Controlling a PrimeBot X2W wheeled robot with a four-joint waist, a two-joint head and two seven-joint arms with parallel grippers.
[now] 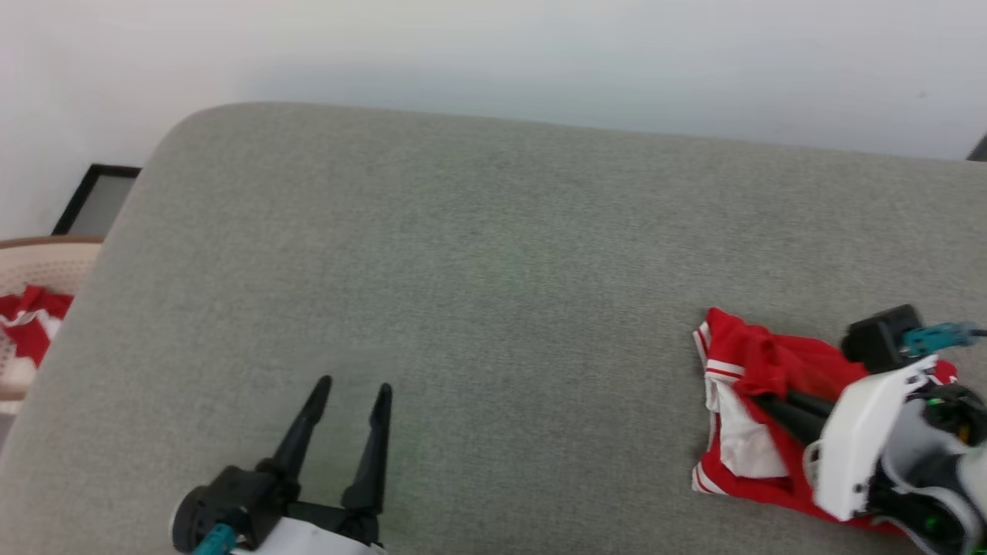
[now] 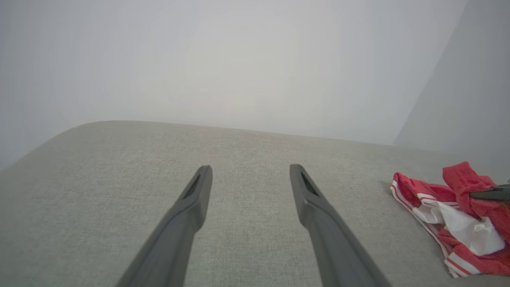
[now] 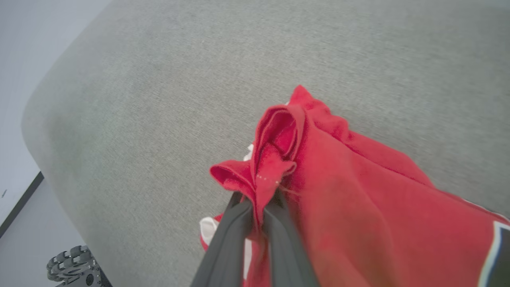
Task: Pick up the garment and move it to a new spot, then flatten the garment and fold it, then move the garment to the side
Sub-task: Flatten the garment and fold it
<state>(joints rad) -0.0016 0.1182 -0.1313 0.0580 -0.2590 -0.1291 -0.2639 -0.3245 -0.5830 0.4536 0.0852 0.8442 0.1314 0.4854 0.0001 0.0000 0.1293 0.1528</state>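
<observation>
Grey padded surface takes up most of the head view, with a rounded corner at far left. Plain pale wall is behind it.

The garment is on the surface at the robot's right, near the front edge, well apart from the left arm. It's folded into a rough rectangle: red cloth, white-and-red striped trim along the left edge, white piece crumpled in the middle. Left wrist view has the same garment at its right edge, resting on the pad. In the right wrist view the garment drapes off to the right, with a black, pale-outlined patch at the lower right corner.

Right gripper points left into the garment, white wrist housing over the garment's right part. Jaws are pressed together, pinching a gathered red fold: in the right wrist view the cloth sticks up past the tips. The pinched fold is held up off the surface.

Left gripper is at lower left over bare pad, fingers spread wide, nothing between them.

Off the left edge, lower down: beige basket with red-and-white cloth in it, and a black-framed panel against the wall.

Small roller wheel shows below the pad edge in the right wrist view.
</observation>
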